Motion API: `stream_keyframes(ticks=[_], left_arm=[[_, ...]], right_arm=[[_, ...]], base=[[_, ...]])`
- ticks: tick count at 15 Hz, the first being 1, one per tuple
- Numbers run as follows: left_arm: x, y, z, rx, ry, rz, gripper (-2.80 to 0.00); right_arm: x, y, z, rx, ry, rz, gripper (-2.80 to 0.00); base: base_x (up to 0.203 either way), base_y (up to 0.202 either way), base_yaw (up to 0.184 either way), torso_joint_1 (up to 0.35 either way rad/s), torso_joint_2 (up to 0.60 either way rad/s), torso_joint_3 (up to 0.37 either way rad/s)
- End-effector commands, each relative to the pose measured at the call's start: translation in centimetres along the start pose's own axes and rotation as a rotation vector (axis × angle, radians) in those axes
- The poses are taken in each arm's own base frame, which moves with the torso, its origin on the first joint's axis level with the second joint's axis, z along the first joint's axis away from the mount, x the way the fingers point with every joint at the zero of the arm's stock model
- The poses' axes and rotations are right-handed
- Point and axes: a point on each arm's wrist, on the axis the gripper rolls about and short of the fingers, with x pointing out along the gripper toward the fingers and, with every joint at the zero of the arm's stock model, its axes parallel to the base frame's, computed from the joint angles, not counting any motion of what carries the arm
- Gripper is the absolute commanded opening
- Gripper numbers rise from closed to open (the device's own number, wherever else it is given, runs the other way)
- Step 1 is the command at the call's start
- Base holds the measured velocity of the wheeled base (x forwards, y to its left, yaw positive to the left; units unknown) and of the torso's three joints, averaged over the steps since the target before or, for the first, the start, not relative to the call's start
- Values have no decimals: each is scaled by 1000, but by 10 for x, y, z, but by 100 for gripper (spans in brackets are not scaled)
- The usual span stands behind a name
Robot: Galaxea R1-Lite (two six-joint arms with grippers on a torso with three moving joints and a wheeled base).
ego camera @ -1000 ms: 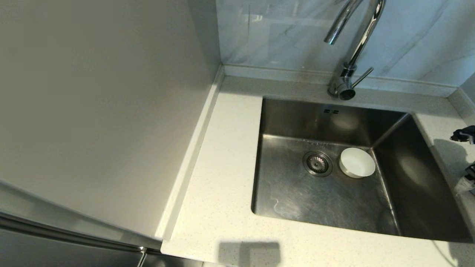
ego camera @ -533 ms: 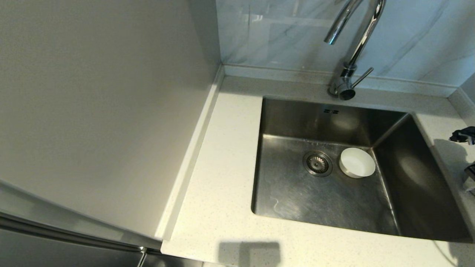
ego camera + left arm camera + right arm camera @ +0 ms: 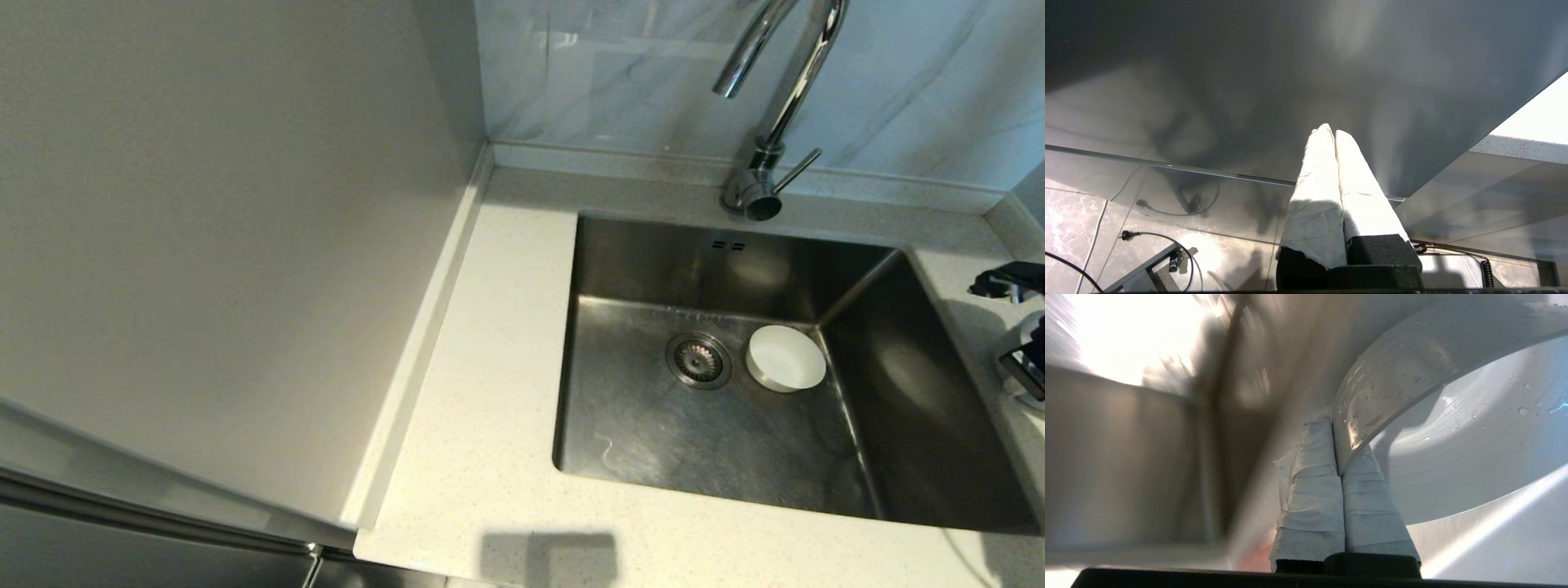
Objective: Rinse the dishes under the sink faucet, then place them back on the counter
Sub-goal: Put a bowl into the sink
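Note:
A white bowl sits upright on the floor of the steel sink, just right of the drain strainer. At the far right edge of the head view, over the counter, my right gripper is shut on the rim of a second, wet white bowl. In the right wrist view its fingertips pinch that rim. The chrome faucet stands behind the sink with no water running. My left gripper is shut on nothing, parked low beside a grey panel. The pink bowl is out of view.
A tall grey cabinet side walls off the counter's left. A grey marbled wall rises behind the raised back edge. The faucet's lever points right. Cables lie on the tiled floor below the left arm.
My right gripper has shifted a little left and farther into the head view, still holding its bowl. The bowl in the sink and the left arm have not moved.

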Motion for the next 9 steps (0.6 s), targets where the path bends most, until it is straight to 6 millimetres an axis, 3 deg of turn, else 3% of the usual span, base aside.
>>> stream_keyframes(ticks=[1,5,9], left_arm=[[0,0,0,-1,-3,1,-280],[0,0,0,-1,-3,1,-280],[0,0,0,-1,-3,1,-280]], right_arm=[[-18,15,8,-47,-90,27,-280],[-45,79,24,-210,-219,150,-280],[-25,168,28,-369,-373,202,-280]], base=[[0,0,0,0,0,0],[0,0,0,0,0,0],[0,0,0,0,0,0]])
